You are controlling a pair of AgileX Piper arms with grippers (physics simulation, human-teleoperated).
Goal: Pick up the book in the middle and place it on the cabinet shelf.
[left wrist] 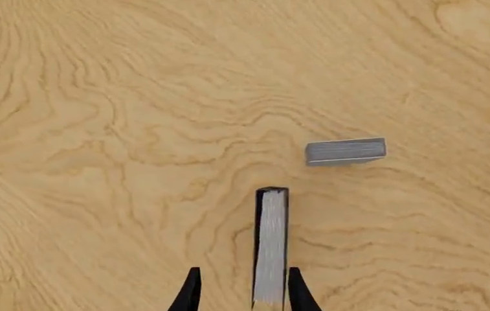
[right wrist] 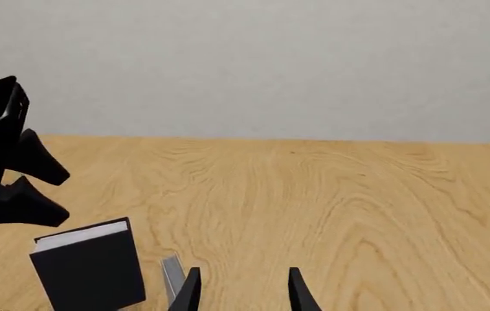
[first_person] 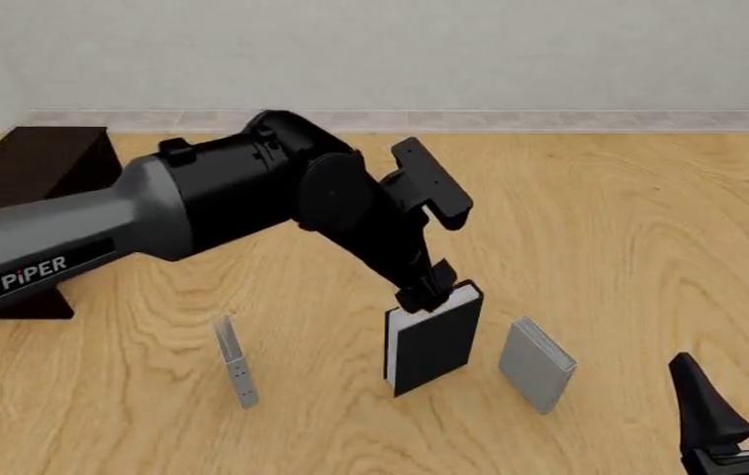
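Left end effector [first_person: 429, 293]: fingers open above the top edge of the black book [first_person: 433, 340], not yet down around it. In the left wrist view the 2 fingertips [left wrist: 191, 290] flank the white page edges of the book [left wrist: 270, 249]. The book stands upright on the wooden counter [first_person: 611, 247], middle of 3 books. A thinner grey book [first_person: 536, 363] stands just to its right, apart from it; a very thin grey book [first_person: 234, 360] stands well to its left. The dark cabinet [first_person: 25, 178] sits at the far left of the counter, well apart from the books. Right end effector [first_person: 741, 396]: fingers apart, nothing between them, low at the near right, clear of all 3 books.
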